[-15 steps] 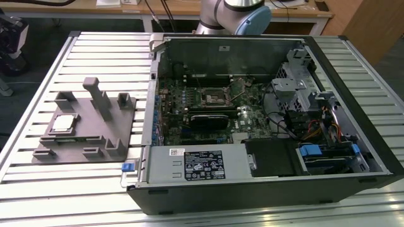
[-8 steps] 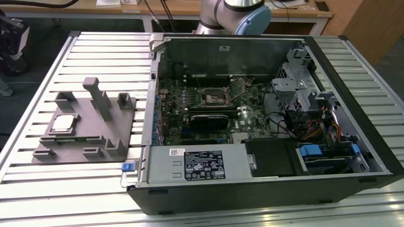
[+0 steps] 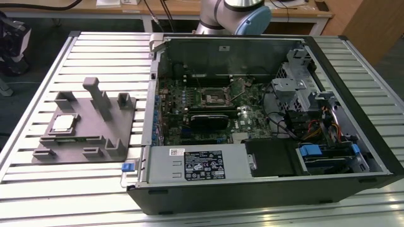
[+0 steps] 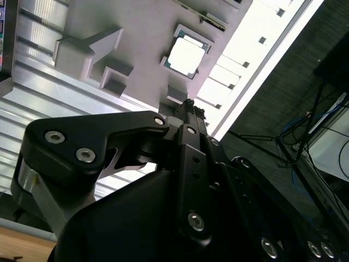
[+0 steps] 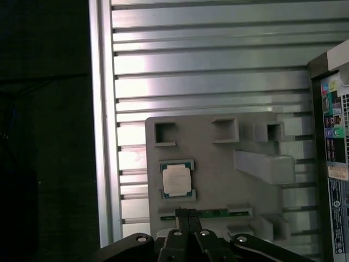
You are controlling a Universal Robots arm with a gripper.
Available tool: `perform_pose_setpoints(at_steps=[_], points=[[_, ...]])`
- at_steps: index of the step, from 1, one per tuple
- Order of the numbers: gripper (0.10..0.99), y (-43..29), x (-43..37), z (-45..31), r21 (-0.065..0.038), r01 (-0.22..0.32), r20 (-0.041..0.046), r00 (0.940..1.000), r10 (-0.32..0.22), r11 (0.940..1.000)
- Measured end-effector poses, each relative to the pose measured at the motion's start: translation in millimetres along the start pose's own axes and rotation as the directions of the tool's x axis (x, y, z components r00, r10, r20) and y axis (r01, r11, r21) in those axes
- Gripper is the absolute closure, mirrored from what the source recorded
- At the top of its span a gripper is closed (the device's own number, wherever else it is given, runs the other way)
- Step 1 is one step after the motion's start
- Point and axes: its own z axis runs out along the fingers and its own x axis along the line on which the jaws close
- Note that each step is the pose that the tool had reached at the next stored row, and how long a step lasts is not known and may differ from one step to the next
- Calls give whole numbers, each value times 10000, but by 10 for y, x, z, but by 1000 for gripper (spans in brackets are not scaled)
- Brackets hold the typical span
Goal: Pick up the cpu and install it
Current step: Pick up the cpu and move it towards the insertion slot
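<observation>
Exterior view: we are seeing the cpu [image 3: 64, 123] lying in a pocket of the grey tray [image 3: 82, 152], on the exterior view's left of the open computer case [image 3: 265, 194].
Second wrist view: we are finding the gripper [image 4: 190, 109] hanging near the cpu [image 4: 185, 56], not touching it.
First wrist view: the jaws are pressing together, gripping nothing; the cpu [image 5: 176, 180] is sitting flat in its pocket.

In the exterior view, a silver-grey joint of the arm [image 3: 221, 16] with a pale blue end cap stands at the far side of the scene. In both wrist views the gripper [image 5: 185, 213] [image 4: 191, 106] is black, and its two slim fingers [image 5: 180, 217] lie side by side, pressed together with nothing held between them. Broad black linkage plates [image 4: 92, 144], fixed with silver bolts, spread from either side of the fingers back toward the wrist.
</observation>
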Motion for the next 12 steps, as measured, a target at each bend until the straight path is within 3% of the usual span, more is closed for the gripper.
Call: perform_pose_setpoints(at_steps=[6, 8, 11, 12], points=[[980, -2, 1, 43, 2, 0, -4, 10000, 0, 10000], [973, -3, 2, 73, 6, -2, -47, 10000, 2, 10000], [855, -7, 3, 126, 12, -5, -127, 9999, 5, 10000], [855, -10, 3, 145, 14, -6, -154, 9999, 6, 10000]])
